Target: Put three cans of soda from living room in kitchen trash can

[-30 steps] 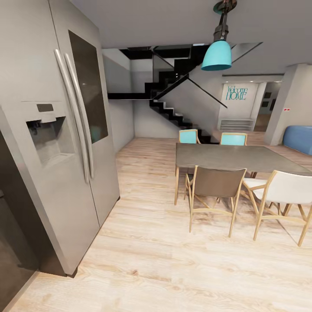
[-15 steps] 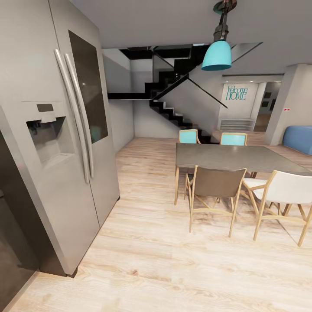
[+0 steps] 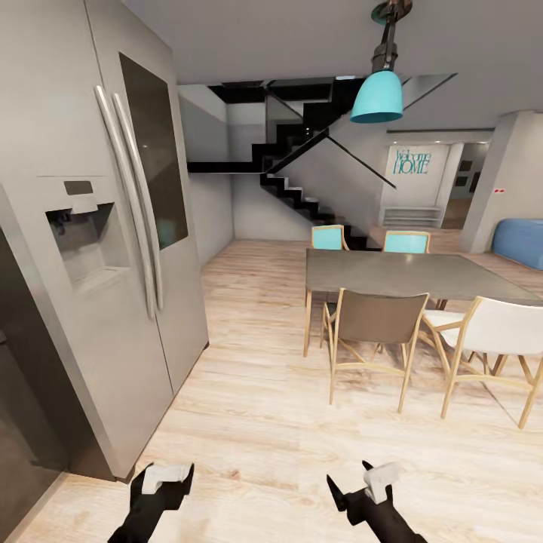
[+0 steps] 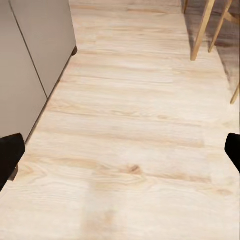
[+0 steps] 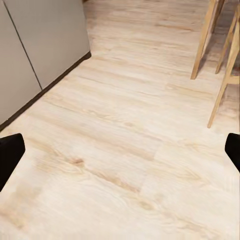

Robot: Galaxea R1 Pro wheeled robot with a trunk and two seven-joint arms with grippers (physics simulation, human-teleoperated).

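I stand in the kitchen, beside the grey steel double-door fridge [image 3: 113, 249]. The three can of soda and the tash can are out of view. Low in the head view, my left gripper [image 3: 162, 483] hangs over the wood floor near the fridge's corner. My right gripper [image 3: 349, 483] hangs over bare floor in front of the table. Both are open with nothing between the fingers. In the left wrist view the left gripper [image 4: 120, 152] has its black fingertips [image 4: 10, 155] spread wide over floorboards, and the right gripper [image 5: 120, 150] looks the same in the right wrist view.
A grey dining table [image 3: 407, 273] with several chairs [image 3: 377, 332] stands to the right, under a teal pendant lamp [image 3: 377, 94]. A dark cabinet [image 3: 19, 422] sits left of the fridge. Black stairs [image 3: 302, 188] rise at the back. Wood floor [image 3: 256, 362] runs between fridge and table.
Both grippers have come up into the bottom of the head view, where they were not seen before. The room and the camera's view are unchanged.
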